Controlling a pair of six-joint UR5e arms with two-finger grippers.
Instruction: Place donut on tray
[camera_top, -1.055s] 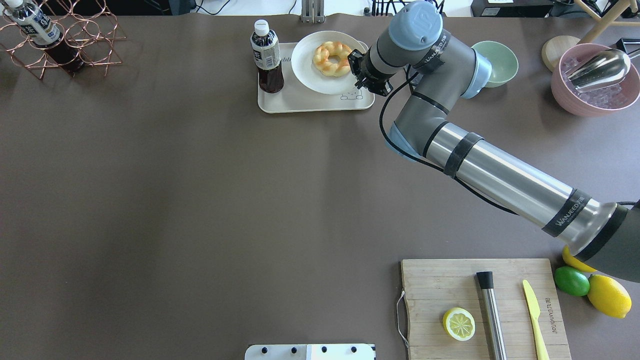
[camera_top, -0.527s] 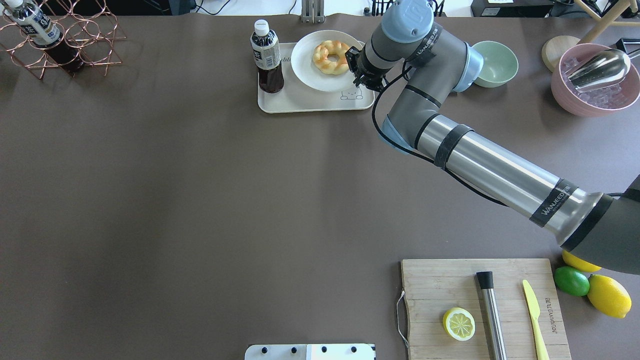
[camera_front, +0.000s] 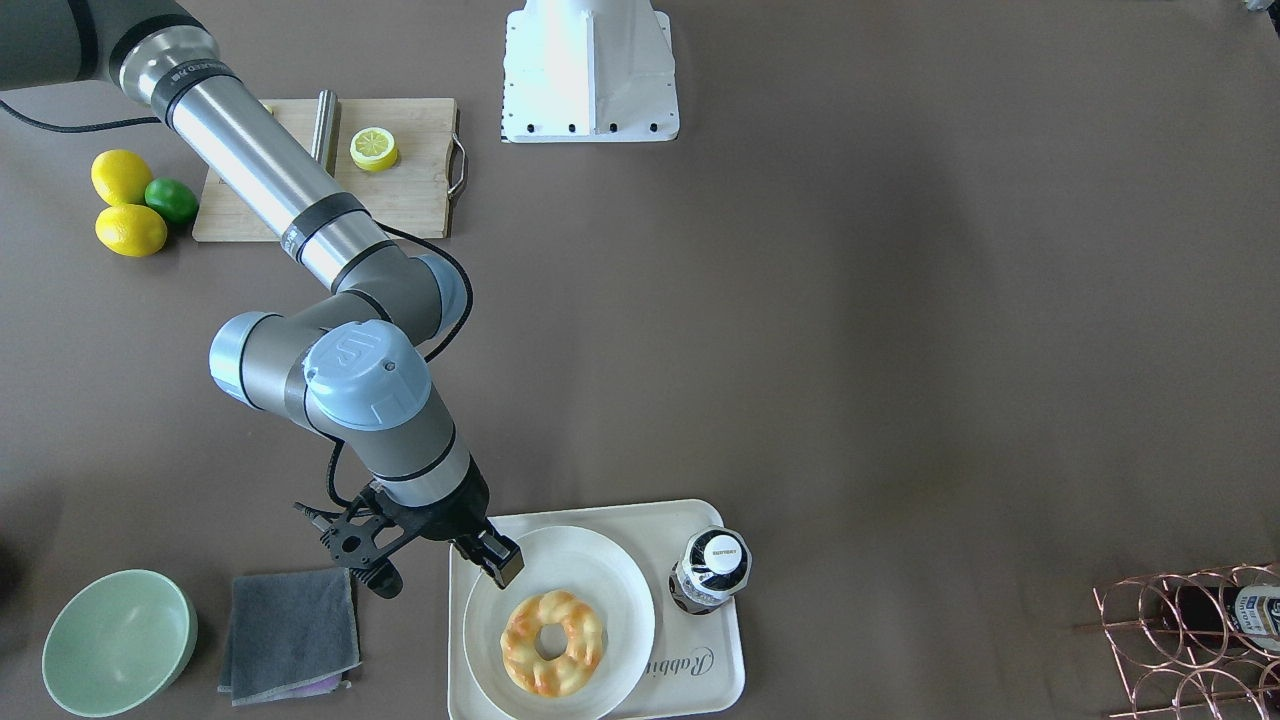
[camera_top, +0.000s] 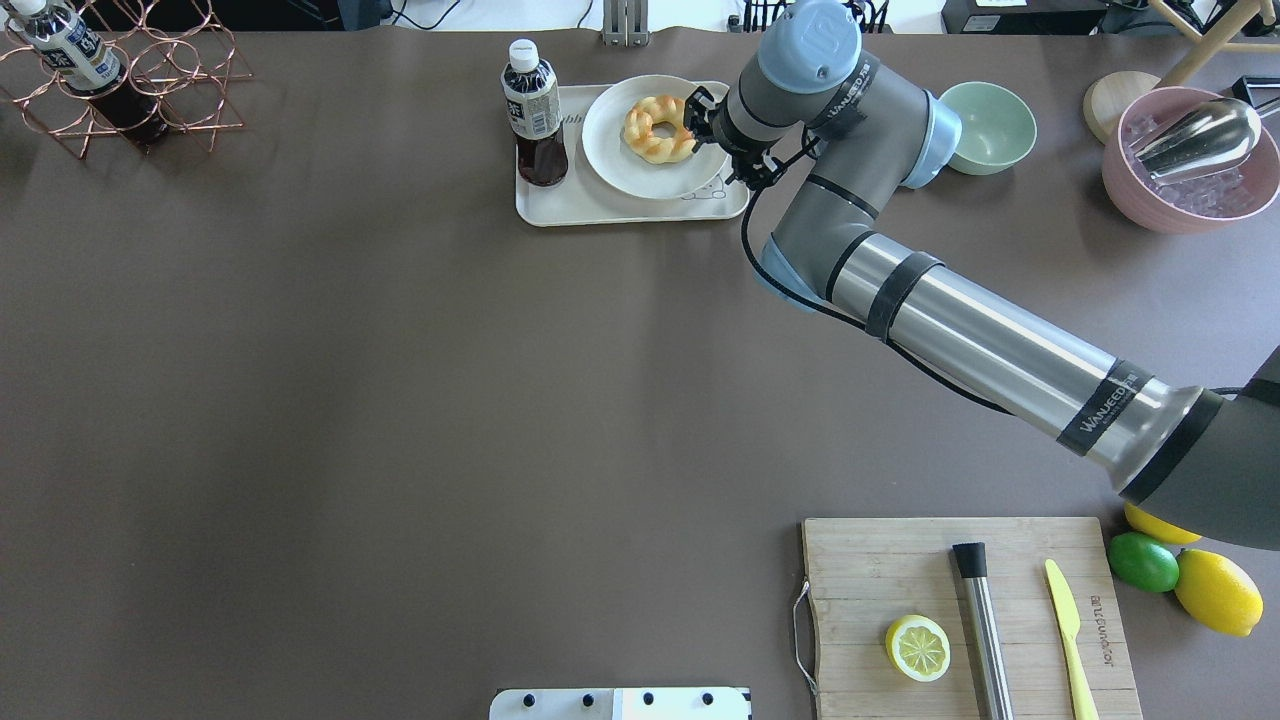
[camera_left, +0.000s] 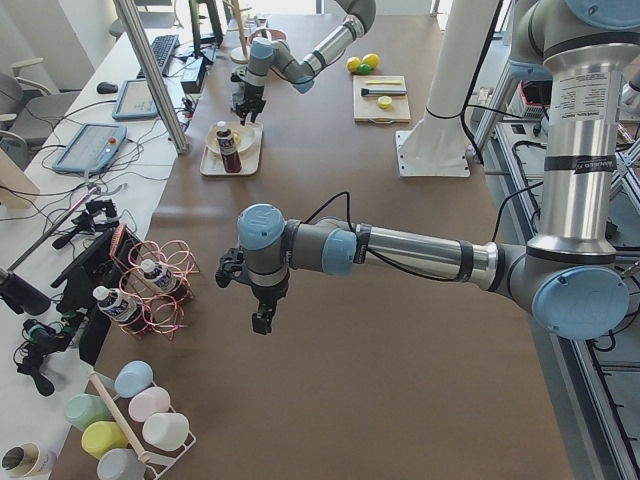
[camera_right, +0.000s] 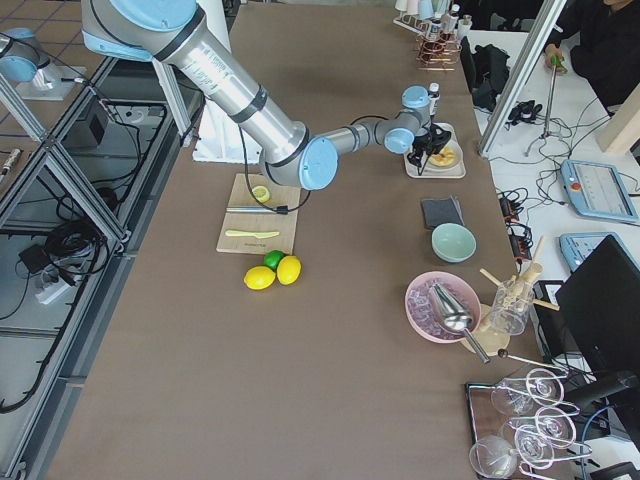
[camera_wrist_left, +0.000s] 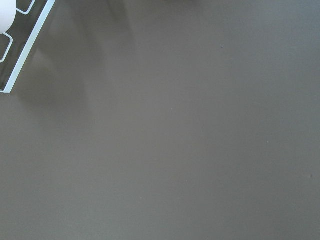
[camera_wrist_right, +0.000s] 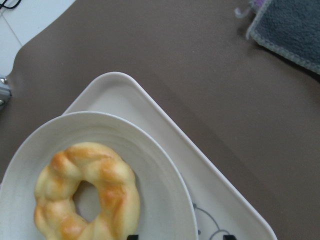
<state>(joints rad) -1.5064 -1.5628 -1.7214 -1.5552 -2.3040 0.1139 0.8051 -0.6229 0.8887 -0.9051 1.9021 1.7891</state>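
The donut (camera_top: 660, 128), a golden twisted ring, lies on a round white plate (camera_top: 620, 165) that sits on the cream tray (camera_top: 560, 205). It also shows in the front view (camera_front: 552, 628) and the right wrist view (camera_wrist_right: 85, 192). My right gripper (camera_top: 697, 115) is open and empty, over the plate's edge just beside the donut. In the wrist view both fingertips show apart at the bottom edge, with the donut to their left. My left gripper (camera_left: 262, 318) shows only in the left side view, above bare table. I cannot tell whether it is open or shut.
A dark drink bottle (camera_top: 535, 115) stands on the tray's left end. A green bowl (camera_top: 990, 125) and a grey cloth (camera_front: 290, 630) lie to the right of the tray. A cutting board (camera_top: 970, 610) with a lemon half (camera_top: 917, 647) is near the robot.
My right gripper has barely moved and is still over the plate's edge next to the donut. The donut has moved slightly nearer, together with the plate.
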